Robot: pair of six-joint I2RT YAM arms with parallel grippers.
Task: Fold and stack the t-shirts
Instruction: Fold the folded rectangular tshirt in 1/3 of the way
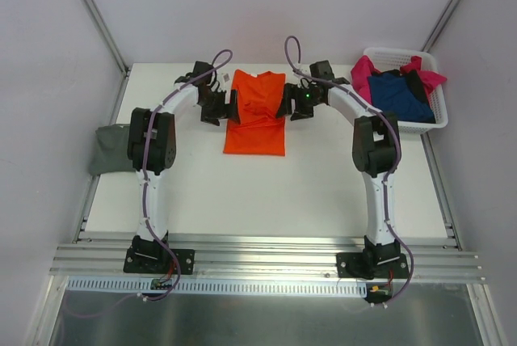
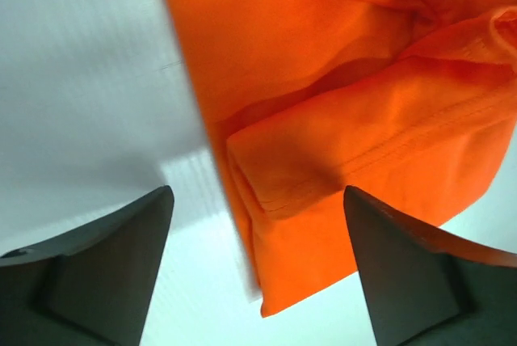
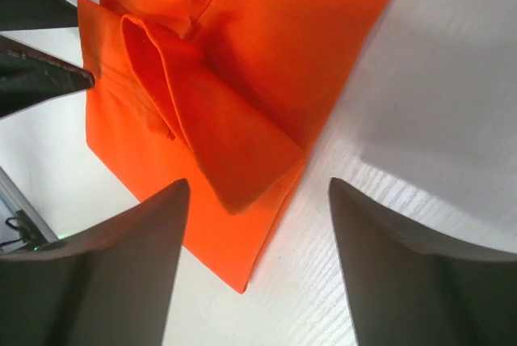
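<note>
White table (image 1: 323, 184), one. Orange t-shirt (image 1: 255, 124), one: flat at far middle, long axis near-to-far, collar far. Basket (image 1: 404, 53), one, holding one pink t-shirt (image 1: 363, 67) and one navy t-shirt (image 1: 397, 94). Grey-green t-shirt (image 1: 109, 148), one, at the left edge. Left claw (image 2: 258, 200) and right claw (image 3: 258, 188): both wide open, empty, flanking the orange t-shirt.

We hold both arms in a mirrored arch. Our left arm (image 1: 147, 192) and our right arm (image 1: 378, 192) rise from their bases, bend at the elbows and turn their forearms inward toward each other. Our left end effector (image 1: 229, 108) and our right end effector (image 1: 288, 108) face one another, near but apart, both tipped downward. On each the jaws stand wide: the left fingers (image 2: 113, 273) are well spread, and so are the right fingers (image 3: 121, 273). A green light (image 1: 308, 95) glows on our right wrist.
</note>
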